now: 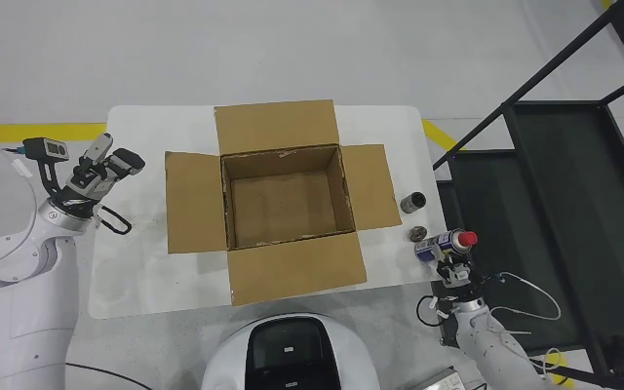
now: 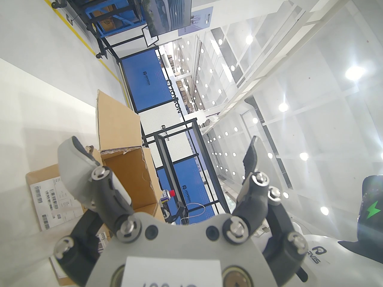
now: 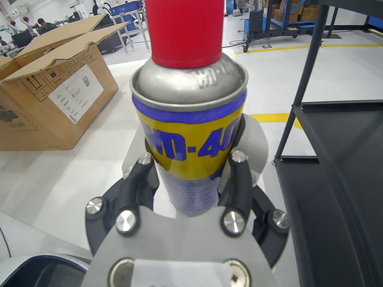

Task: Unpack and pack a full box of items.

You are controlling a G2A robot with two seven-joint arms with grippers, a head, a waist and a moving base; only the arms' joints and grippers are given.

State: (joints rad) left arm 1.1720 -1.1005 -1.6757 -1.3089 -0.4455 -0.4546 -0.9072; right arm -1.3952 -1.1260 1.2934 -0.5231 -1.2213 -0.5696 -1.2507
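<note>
Box (image 1: 278,127): cardboard, sitting in the middle of the white table (image 1: 146,283) with all four flaps folded outward. Its brown floor is showing bare in the top view. A white label is showing on one side wall in the right wrist view.

Right hand (image 1: 447,259): hanging at the right edge of the table, beside the box's right flap. Its fingers (image 3: 239,168) are clamping a spray can (image 3: 188,105) around the lower body, one on each side. The can is blue and yellow with a silver shoulder and a red cap (image 3: 185,19). The can (image 1: 439,244) is roughly upright, with its cap pointing up; in the top view it only seems to lean away from the box, toward a black metal rack (image 1: 526,214) standing beside the table.

Two small dark metal cylinders are resting on the table near the right flap. One (image 1: 413,203) is lying farther from the robot. The other (image 1: 419,233) is sitting just beside the held can; contact between the two cannot be judged.

Left hand (image 1: 115,156): hanging at the left edge of the table, well apart from the box's left flap. Its fingers (image 2: 74,162) are standing spread wide and holding nothing, as the left wrist view shows, with the box's open corner lying beyond them.
</note>
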